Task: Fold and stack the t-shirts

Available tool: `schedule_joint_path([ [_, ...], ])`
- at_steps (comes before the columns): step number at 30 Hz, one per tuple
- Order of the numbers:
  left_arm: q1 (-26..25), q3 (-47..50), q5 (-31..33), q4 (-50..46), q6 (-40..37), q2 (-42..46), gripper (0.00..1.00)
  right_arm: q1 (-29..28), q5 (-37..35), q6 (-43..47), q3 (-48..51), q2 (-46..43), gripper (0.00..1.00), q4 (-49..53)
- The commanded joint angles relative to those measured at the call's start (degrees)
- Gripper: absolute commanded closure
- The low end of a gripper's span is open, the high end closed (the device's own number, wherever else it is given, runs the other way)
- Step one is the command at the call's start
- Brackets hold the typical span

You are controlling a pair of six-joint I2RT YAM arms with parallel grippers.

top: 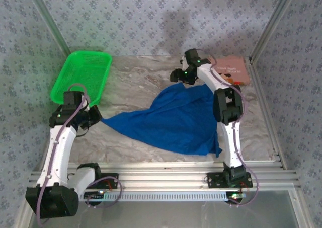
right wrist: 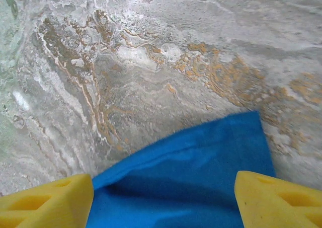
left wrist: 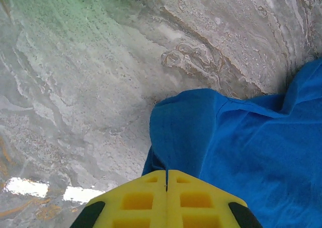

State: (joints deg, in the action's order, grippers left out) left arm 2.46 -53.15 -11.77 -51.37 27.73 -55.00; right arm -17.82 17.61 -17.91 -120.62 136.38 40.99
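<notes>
The royal-blue t-shirt (top: 171,120) lies spread and rumpled across the middle of the marble table, drawn out to a point at its left. My left gripper (top: 95,118) is shut on that left corner; in the left wrist view the yellow jaws (left wrist: 167,171) meet with blue cloth (left wrist: 241,147) running into them. My right gripper (top: 180,77) hovers over the shirt's far corner. Its yellow fingers stand wide apart (right wrist: 163,187) above the blue edge (right wrist: 201,157), holding nothing. The salmon-pink t-shirt (top: 232,69) lies flat at the back right corner.
A green plastic mesh basket (top: 83,77) stands at the back left, just beyond the left arm. Patterned walls close in the table on three sides, and an aluminium rail (top: 166,170) runs along the near edge.
</notes>
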Motion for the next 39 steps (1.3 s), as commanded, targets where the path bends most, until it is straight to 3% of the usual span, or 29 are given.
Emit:
schedule_joint_path([
  [1,-0.48,0.5,-0.49,0.73,1.45,0.66,1.0,-0.19,-0.05,-1.73,-4.7,3.39,0.24,3.72],
  [15,-0.63,-0.52,-0.35,0.83,1.08,0.07,1.0,-0.09,-10.32,-1.58,-11.27,9.76,0.27,7.61],
  [22,-0.61,-0.87,-0.4,0.97,1.1,-0.11,1.0,-1.21,-11.98,-0.82,-15.47,13.47,0.32,10.0],
  [25,-0.62,-0.95,-0.32,0.77,1.06,-0.11,1.0,-1.55,-12.74,-0.8,-16.89,14.7,0.43,10.66],
  [33,-0.63,-1.27,0.15,0.4,0.93,0.5,1.0,-0.7,-8.9,-4.65,-15.56,12.57,1.0,7.01],
  [39,-0.63,-4.46,0.58,1.35,0.8,-0.23,1.0,2.75,-8.87,-6.23,-11.59,0.17,1.0,-2.55],
])
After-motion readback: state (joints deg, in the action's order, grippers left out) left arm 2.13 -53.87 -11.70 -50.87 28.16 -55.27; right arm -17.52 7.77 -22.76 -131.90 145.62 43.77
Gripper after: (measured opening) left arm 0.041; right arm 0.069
